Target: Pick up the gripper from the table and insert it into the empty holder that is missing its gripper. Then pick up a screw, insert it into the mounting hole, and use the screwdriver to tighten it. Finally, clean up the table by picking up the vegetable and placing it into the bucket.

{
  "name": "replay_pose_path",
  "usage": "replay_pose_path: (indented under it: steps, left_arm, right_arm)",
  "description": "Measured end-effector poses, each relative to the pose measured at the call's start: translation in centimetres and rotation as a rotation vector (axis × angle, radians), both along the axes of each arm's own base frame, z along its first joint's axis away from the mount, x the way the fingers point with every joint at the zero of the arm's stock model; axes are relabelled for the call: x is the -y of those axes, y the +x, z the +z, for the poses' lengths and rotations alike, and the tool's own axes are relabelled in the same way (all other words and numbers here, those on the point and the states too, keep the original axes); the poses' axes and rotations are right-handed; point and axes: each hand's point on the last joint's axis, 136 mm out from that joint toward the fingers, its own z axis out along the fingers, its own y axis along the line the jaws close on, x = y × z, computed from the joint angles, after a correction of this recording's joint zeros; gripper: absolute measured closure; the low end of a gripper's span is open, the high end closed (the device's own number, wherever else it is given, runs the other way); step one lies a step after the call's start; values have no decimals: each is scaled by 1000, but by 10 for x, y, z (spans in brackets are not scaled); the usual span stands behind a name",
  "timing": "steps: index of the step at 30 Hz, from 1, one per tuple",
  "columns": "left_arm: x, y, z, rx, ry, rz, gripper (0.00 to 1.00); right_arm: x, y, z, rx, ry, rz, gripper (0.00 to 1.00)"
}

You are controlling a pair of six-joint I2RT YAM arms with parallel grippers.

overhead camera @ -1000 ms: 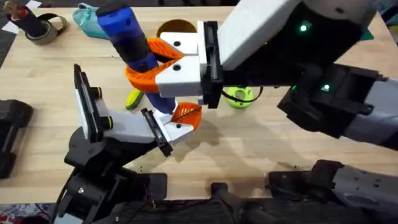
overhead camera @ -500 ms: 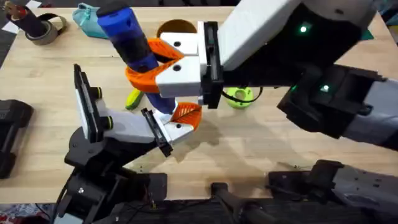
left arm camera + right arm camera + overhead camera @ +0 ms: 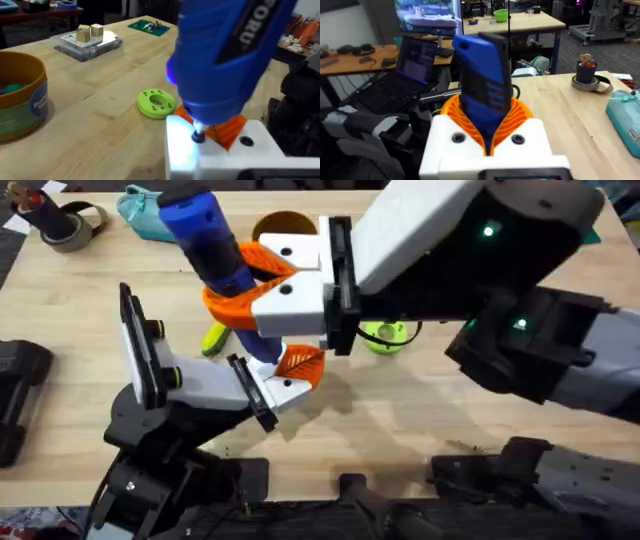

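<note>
A: Where do we have the screwdriver (image 3: 205, 242)?

B: Our right gripper (image 3: 262, 290) has its orange fingers (image 3: 520, 114) clamped round the blue handle, tip down on the holder (image 3: 215, 385), right beside the orange gripper (image 3: 300, 364) seated there.

A: And our left fingers?

B: They are shut, under the screwdriver's tip.

A: The rest?

B: The vegetable (image 3: 214, 338) lies on the worktop (image 3: 400, 410) just behind the holder; the bucket (image 3: 282, 226) stands farther back, and a green disc (image 3: 384, 335) sits off to the holder's right.
</note>
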Motion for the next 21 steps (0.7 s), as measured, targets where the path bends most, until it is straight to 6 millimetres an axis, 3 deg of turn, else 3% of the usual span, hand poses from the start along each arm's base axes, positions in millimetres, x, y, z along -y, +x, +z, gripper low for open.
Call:
replay_pose_path:
  steps: [21]
  left_arm:
    - [1,-1,0,-2,-2,-6,990]
  right_arm:
    - [3,5,2,-45,28,-24,971]
